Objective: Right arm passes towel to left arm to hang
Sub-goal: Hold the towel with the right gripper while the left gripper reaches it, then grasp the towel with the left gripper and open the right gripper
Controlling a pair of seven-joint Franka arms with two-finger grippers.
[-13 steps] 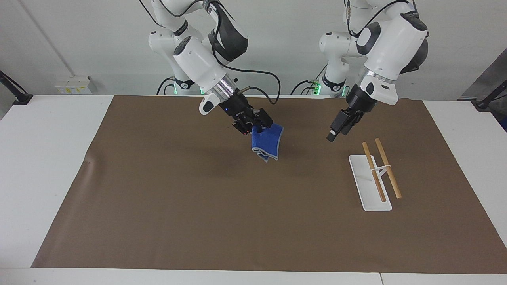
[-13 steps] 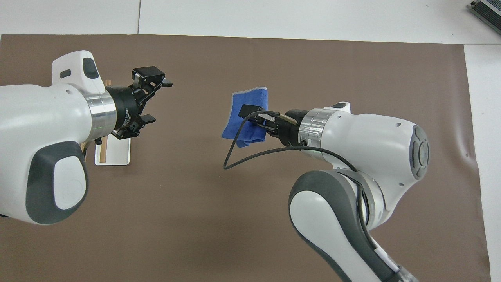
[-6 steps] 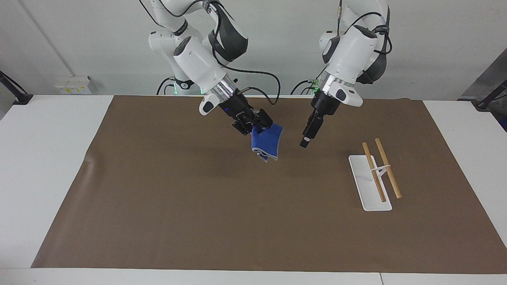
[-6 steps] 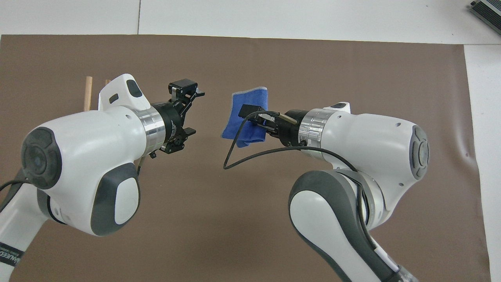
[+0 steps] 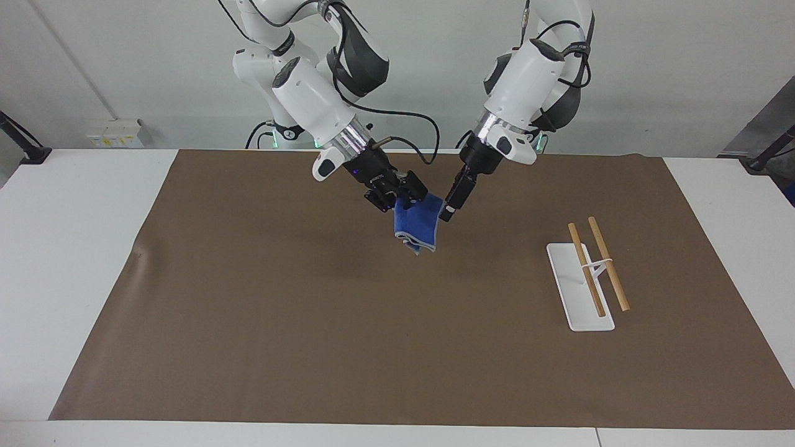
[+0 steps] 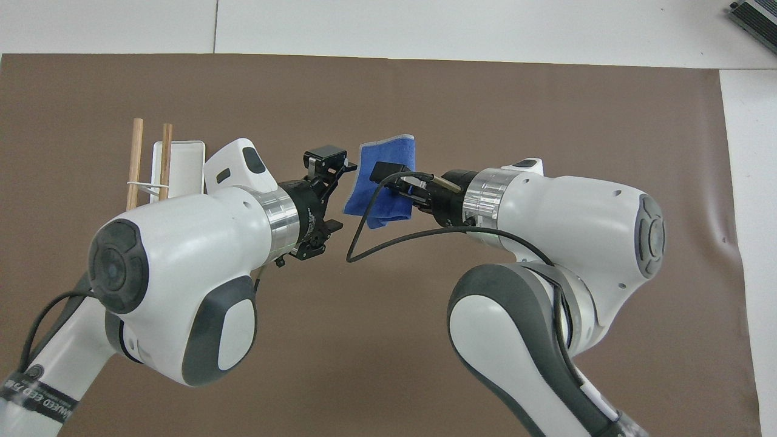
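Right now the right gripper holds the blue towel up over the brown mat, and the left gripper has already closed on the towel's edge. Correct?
Not quite. The right gripper does hold the towel over the mat, but the left gripper is open at the towel's edge and has not closed on it. The overhead view shows its fingers spread apart.

towel point(image 6: 379, 182): the pinched part is covered by the right tool point(image 6: 405, 189); whether the left tool point(image 5: 446, 213) touches its edge cannot be told.
rack point(image 6: 179, 170): its nearer end is hidden under the left arm point(image 6: 182, 273) in the overhead view.
right arm point(image 6: 546, 255): cut off at the overhead view's bottom edge.
brown mat point(image 5: 310, 323): partly covered by both arms from above.
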